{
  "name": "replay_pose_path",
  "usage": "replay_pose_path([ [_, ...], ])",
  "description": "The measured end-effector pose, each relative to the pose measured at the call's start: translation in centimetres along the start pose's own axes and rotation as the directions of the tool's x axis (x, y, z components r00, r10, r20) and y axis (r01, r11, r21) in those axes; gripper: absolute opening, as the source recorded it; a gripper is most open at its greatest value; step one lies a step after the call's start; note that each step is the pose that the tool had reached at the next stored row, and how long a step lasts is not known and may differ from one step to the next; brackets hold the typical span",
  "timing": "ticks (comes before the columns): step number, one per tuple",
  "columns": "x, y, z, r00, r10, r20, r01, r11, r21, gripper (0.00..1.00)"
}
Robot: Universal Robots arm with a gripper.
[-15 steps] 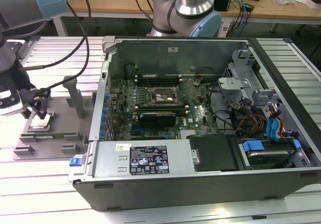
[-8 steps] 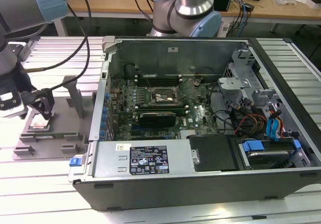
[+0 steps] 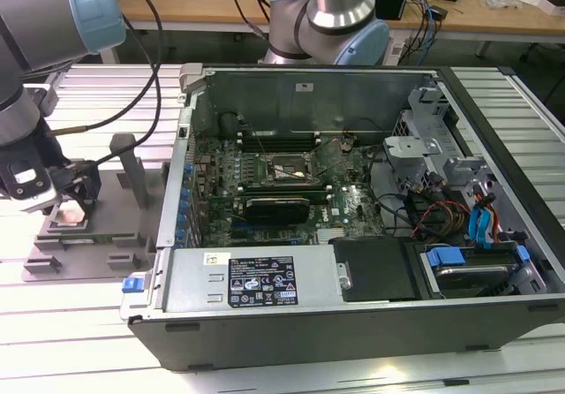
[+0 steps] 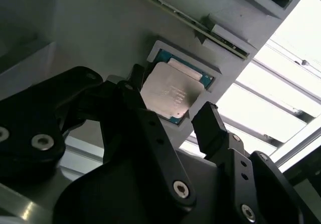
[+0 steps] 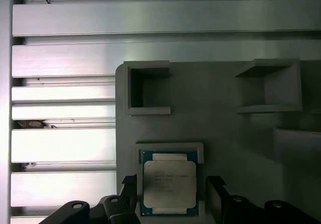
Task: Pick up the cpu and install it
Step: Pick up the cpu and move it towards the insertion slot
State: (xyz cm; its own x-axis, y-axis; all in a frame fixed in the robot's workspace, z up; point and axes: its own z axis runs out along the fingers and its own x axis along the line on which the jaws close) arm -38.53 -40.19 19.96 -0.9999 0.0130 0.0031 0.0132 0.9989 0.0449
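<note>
First wrist view: the pincer [image 5: 170,196] is seen spread open and empty, its 2 black fingers [image 5: 128,189] set on opposite sides of the cpu [image 5: 169,183]. A narrow gap shows at each side, so no grip is judged to be made yet. The chip is shown lying flat, silver top up, in a shallow recess of the grey fixture plate [image 5: 225,133], with 2 upright blocks [image 5: 146,88] further along the plate.

The same straddle is confirmed in the second wrist view, where the cpu [image 4: 170,91] is framed between the fingers [image 4: 213,128] of the pincer [image 4: 173,103].

The step in hand is judged to be the pick-up, at the point of approach; installation has not begun. A clean grasp is thought to call for the fingers to be kept square to the chip's opposite edges and low enough to catch its thin rim, since little height is offered above the recess.

In the exterior view, the pincer [image 3: 71,195] is held pointing down over the cpu [image 3: 69,217] at the exterior view's left, the arm [image 3: 44,23] reaching in from above. The fixture plate [image 3: 88,248] rests on the slatted metal counter [image 3: 97,89], just beside the opened computer case [image 3: 353,319], where the empty socket [image 3: 287,171] is seen well apart from the chip.
</note>
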Motion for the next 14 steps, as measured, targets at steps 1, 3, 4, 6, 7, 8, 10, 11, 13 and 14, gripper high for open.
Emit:
replay_pose_path([
  [1, 0.00, 0.04, 0.10, 1.0000, -0.007, 0.0000, 0.007, 1.0000, -0.0001, 0.66],
  [3, 0.01, 0.11, 0.29, 0.9999, -0.016, -0.0005, 0.016, 0.9999, -0.0001, 0.66],
  [4, 0.00, 0.15, 0.39, 0.9998, -0.021, -0.0008, 0.021, 0.9998, -0.0001, 0.66],
  [6, 0.00, 0.19, 0.54, 0.9996, -0.027, -0.0010, 0.027, 0.9996, -0.0001, 0.66],
  [7, 0.00, 0.21, 0.61, 0.9996, -0.029, -0.0011, 0.029, 0.9996, -0.0001, 0.66],
  [8, 0.00, 0.23, 0.67, 0.9995, -0.031, -0.0012, 0.031, 0.9995, 0.0000, 0.66],
  [10, 0.00, 0.33, 0.95, 0.9994, -0.036, -0.0015, 0.036, 0.9994, 0.0000, 0.66],
  [11, 0.00, 0.35, 0.99, 0.9993, -0.037, -0.0016, 0.037, 0.9993, 0.0001, 0.66],
  [13, 0.00, 0.36, 0.99, 0.9993, -0.037, -0.0017, 0.037, 0.9993, 0.0002, 0.66],
  [14, 0.01, 0.36, 1.00, 0.9993, -0.037, -0.0017, 0.037, 0.9993, 0.0001, 0.66],
])
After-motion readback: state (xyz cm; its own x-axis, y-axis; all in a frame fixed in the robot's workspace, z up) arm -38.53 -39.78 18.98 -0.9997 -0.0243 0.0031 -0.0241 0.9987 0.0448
